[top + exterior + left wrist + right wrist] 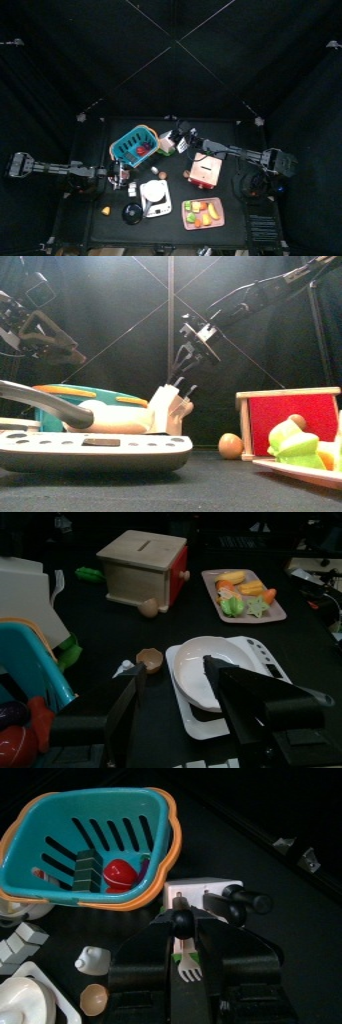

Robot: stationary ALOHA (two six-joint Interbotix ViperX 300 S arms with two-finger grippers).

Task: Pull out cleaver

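Observation:
A white knife block (163, 412) stands right of the teal basket (134, 143), with black handles (179, 384) sticking up out of it. I cannot tell which handle is the cleaver's. My right gripper (195, 351) is at the top of the block, with a black handle between its fingers. From the right wrist, the block (201, 895) and another black handle (242, 898) lie just past the open right gripper (185, 936). My left gripper (181, 677) rests open and empty left of the white scale (221, 687), at the table's left (127, 178).
A wooden box with a red front (203, 172) stands right of the block. A plate of toy food (203, 212) and the scale (155, 197) lie near the front edge. The basket (94, 843) holds toy items. A small brown egg-like thing (231, 444) lies by the box.

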